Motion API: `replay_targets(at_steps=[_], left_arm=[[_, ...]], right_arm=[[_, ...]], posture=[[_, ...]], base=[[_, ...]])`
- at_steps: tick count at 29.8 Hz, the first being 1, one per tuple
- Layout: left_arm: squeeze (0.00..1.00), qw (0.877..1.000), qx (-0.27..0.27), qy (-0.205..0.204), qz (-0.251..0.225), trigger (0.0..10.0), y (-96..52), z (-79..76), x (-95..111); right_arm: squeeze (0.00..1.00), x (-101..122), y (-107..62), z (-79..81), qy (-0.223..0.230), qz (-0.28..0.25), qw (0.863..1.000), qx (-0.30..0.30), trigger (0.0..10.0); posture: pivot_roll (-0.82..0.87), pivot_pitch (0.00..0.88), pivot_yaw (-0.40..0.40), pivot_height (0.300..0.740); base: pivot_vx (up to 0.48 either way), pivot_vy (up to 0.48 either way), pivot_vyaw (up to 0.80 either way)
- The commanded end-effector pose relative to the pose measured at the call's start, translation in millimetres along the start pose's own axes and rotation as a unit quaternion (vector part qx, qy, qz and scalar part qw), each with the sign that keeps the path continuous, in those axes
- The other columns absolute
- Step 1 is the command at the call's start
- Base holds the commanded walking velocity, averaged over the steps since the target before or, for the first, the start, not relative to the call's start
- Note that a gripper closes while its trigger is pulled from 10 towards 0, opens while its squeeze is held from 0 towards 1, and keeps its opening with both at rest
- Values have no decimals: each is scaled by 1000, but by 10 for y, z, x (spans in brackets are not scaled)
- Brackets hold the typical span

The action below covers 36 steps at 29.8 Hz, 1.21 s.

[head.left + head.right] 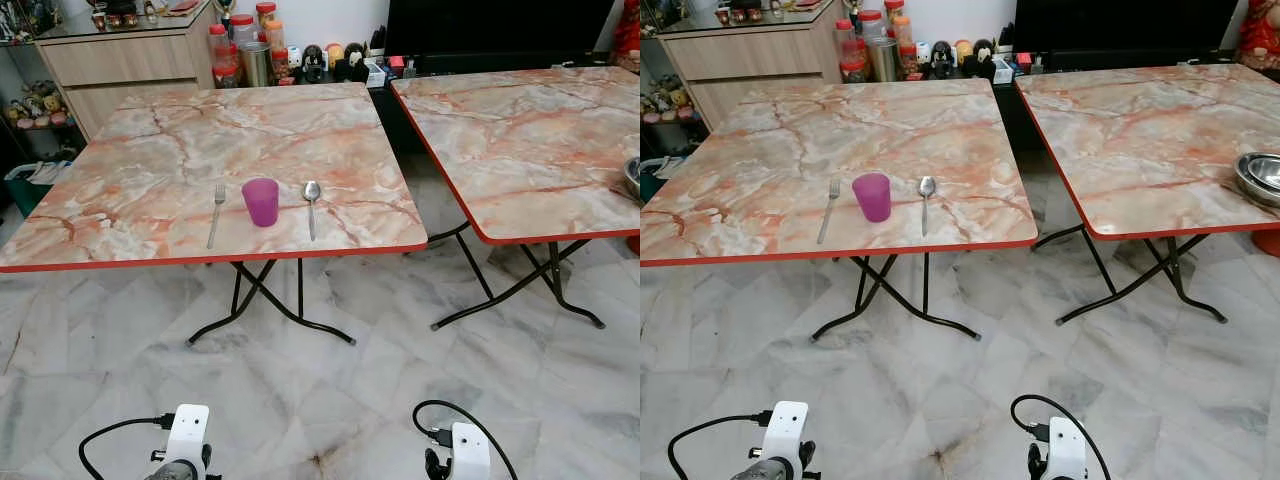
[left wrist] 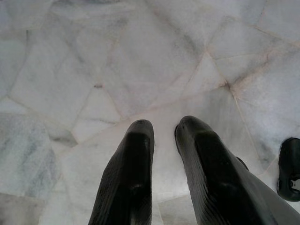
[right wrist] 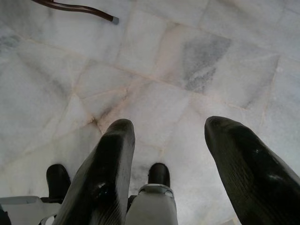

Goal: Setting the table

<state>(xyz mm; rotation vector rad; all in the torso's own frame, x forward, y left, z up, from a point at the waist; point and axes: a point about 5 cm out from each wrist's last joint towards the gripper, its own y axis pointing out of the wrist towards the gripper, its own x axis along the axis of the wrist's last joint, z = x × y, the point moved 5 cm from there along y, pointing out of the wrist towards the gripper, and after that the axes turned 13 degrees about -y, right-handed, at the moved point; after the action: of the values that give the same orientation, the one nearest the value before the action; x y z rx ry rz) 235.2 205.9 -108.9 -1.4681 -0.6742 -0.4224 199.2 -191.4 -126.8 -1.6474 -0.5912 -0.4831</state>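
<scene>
Left table (image 1: 150,190) holds the setting near its front edge: fork (image 1: 216,214), then purple cup (image 1: 261,201), then spoon (image 1: 311,207), all apart from each other, cup upright between the two. No plate or bowl at this place. Metal bowls (image 1: 1261,176) sit at the right edge of the right table (image 1: 1140,130), well apart from the setting (stacked, count unclear). Cabinet (image 1: 120,60) and jars (image 1: 240,50) stand behind the left table.

Left gripper (image 2: 164,129) hangs low over the marble floor (image 1: 330,400), fingers nearly together with a narrow gap, holding nothing. Right gripper (image 3: 168,126) also hangs over the floor, fingers spread wide, empty.

Judgement: setting is part done; a bowl likely has to come over from the right table.

Risks:
- Fork and spoon lie close to the red front edge; an arm sweeping in low could knock them off.
- Cup is light plastic (looks empty); a brush from a finger while placing a bowl would tip it.
- Cup occupies the middle spot, so a bowl may not fit without shifting it.
- Bowls are nested and slick; a pinch on the rim may lift more than one or slip.
- Folding legs (image 1: 270,300) splay out onto the floor; walking close could catch a foot and jolt the table.
</scene>
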Motion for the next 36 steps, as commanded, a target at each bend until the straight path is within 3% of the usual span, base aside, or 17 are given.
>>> replay_targets(at_steps=[1,12,24,28,33,36], left_arm=[[0,1000,2,10,1,10000,9,-5,32],[0,1000,7,10,6,10000,12,13,30],[0,1000,11,8,7,10000,13,27,35],[0,1000,12,8,7,10000,15,31,42],[0,1000,12,8,5,10000,17,37,60],[0,1000,12,7,5,10000,17,32,60]], right_arm=[[0,-10,0,18,-1,4,1000,2,10000],[0,40,13,18,0,0,1000,1,10000],[0,53,17,42,-15,0,1000,6,10000],[0,51,17,47,17,1,1000,3,10000],[0,70,20,65,-19,-2,1000,8,10000],[0,47,16,55,8,1,1000,4,10000]], posture=[[-18,0,21,736],[-14,0,19,736],[-7,0,18,736],[-6,0,18,736],[-6,0,20,736],[-6,0,20,736]], base=[[0,0,0],[0,0,422],[251,0,244],[286,0,156],[305,0,393],[309,0,267]])
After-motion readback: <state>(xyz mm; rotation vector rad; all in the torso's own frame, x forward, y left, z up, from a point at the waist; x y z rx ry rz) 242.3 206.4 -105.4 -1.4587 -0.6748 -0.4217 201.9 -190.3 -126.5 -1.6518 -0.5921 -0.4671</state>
